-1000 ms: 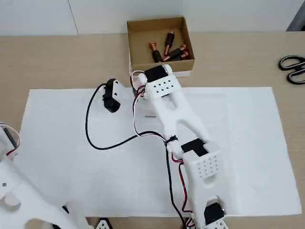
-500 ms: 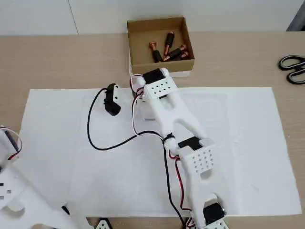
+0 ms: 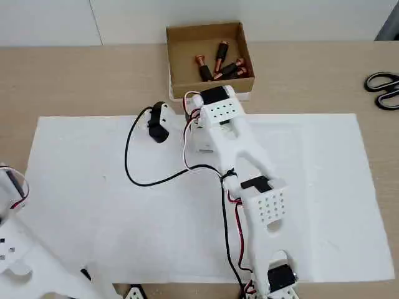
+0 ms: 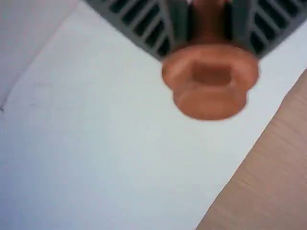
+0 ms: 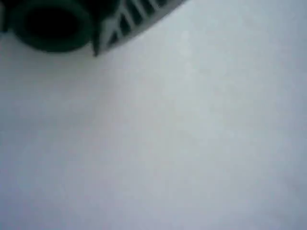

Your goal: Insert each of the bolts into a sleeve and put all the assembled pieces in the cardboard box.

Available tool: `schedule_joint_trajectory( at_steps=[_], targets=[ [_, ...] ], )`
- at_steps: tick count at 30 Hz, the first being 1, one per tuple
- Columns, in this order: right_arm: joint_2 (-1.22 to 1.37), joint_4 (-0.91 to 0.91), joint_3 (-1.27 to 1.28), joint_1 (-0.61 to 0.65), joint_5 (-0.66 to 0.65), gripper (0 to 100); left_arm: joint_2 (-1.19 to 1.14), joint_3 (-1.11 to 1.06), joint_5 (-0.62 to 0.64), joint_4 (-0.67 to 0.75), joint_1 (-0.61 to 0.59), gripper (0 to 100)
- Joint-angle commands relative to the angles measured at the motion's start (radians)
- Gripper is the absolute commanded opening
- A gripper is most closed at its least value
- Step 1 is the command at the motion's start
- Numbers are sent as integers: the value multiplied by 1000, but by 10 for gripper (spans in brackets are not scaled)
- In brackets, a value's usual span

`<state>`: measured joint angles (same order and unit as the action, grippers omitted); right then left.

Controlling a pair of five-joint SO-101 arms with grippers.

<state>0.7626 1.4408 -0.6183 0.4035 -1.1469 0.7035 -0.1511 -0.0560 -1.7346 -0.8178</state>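
Left pincer [image 4: 209, 21] squeezes a bolt [image 4: 209, 86], head poking out, held up over the paper [image 4: 96, 143], I think to meet the sleeve [image 5: 50, 24]; right pincer [image 5: 67, 12] hugs that sleeve, its hole facing out; a wire [image 3: 126, 159] loops beside that arm and could snag; farther on, the box [image 3: 184, 43] holds four done pieces [image 3: 219, 56]; scissors [image 3: 383, 87] lie far off.

My left pincer [image 4: 209, 24] is grey ribbed plastic, matt. The bolt [image 4: 209, 81] in it looks like copper-toned metal with a dull satin face. The sleeve [image 5: 50, 21] is dark, smooth and matt; plastic or rubber, I cannot tell. White matt paper [image 3: 124, 205] lies on a wood-grain table [image 3: 75, 75]. The cardboard box [image 3: 184, 47] is plain brown, unglossed.
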Motion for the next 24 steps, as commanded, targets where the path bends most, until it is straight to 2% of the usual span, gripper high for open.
schedule_joint_trajectory(
  at_steps=[1,6,11,17,24],
  targets=[
    [-4,-8,-12,-27,25,23,20,4,5,-17,-2,5],
    [-16,-8,-15,-19,49,3,20,4,5,-17,-2,5],
    [-61,42,-147,-19,170,3,20,4,6,-17,0,5],
    [-119,140,-299,-21,410,3,20,-28,5,-17,3,5],
    [-127,265,-316,-94,793,3,21,-35,5,-17,5,5]
  ],
)
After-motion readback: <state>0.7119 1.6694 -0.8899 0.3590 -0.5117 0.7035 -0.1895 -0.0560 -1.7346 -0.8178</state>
